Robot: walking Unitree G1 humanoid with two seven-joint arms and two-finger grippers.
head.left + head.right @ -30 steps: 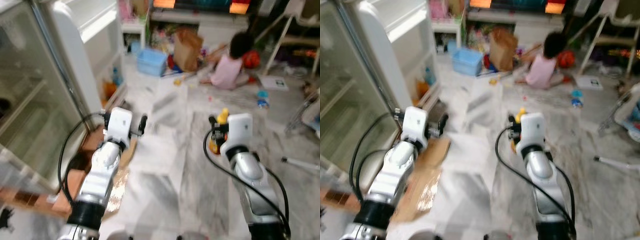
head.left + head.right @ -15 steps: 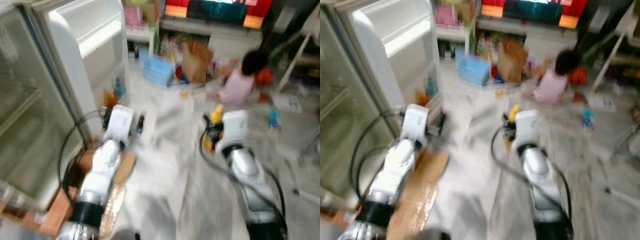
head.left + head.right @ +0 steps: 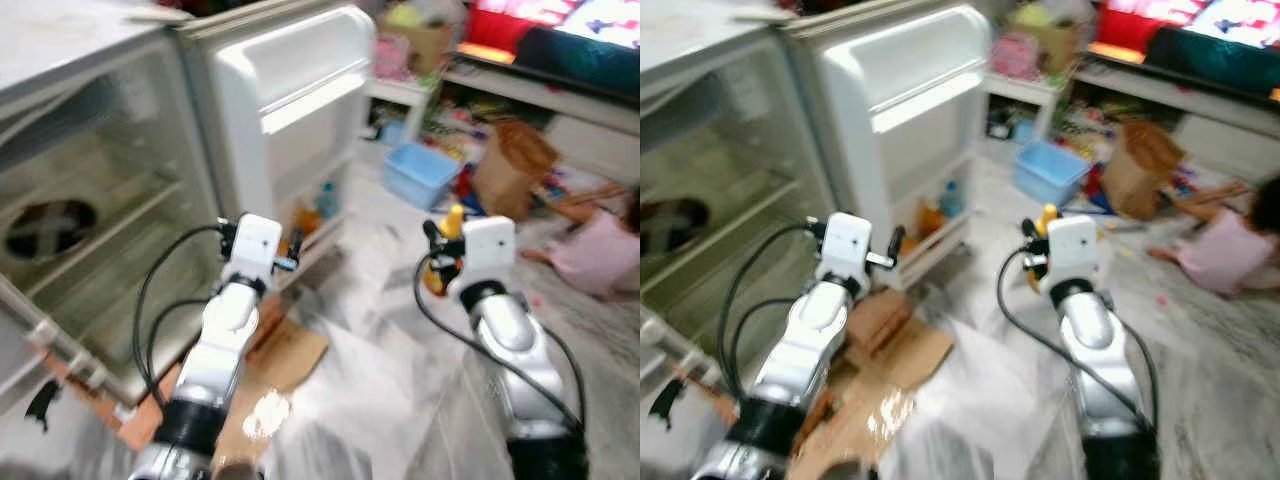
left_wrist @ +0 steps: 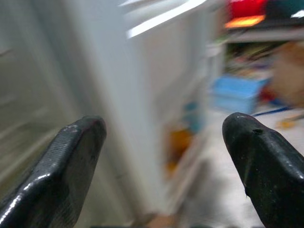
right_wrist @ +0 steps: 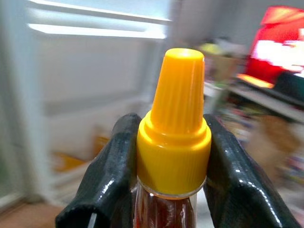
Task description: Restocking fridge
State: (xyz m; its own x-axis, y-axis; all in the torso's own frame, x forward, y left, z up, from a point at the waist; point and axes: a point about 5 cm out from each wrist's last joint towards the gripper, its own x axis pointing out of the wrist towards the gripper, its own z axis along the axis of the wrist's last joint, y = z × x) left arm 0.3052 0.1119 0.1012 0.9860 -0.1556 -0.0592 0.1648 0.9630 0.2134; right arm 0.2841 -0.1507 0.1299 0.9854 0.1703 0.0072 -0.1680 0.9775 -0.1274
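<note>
Sauce bottle (image 5: 173,142), yellow conical cap, reddish contents visible below the cap. Held upright, clamped at the neck between the two black fingers (image 5: 107,180) of the right gripper (image 3: 437,262); cap stands clear above the fingertips. In the head views the bottle sits in mid-air ahead of the right arm, over the pale marble floor (image 3: 390,350), well apart from the fridge.

Left gripper (image 4: 161,156): fingers spread wide, nothing between them. It is held up, pointed toward the fridge door (image 3: 290,110).

Fridge (image 3: 90,210) at the robot's left, door swung open. Interior shelves pale and blurred. Lower door rack holds a small blue bottle (image 3: 327,200) and an orange item (image 3: 305,217); details too blurred to identify.

Flattened cardboard (image 3: 280,350) on the floor at the fridge base. Farther back: blue bin (image 3: 420,172), brown paper bag (image 3: 510,170). A person in pink (image 3: 595,250) on the floor at far right.
</note>
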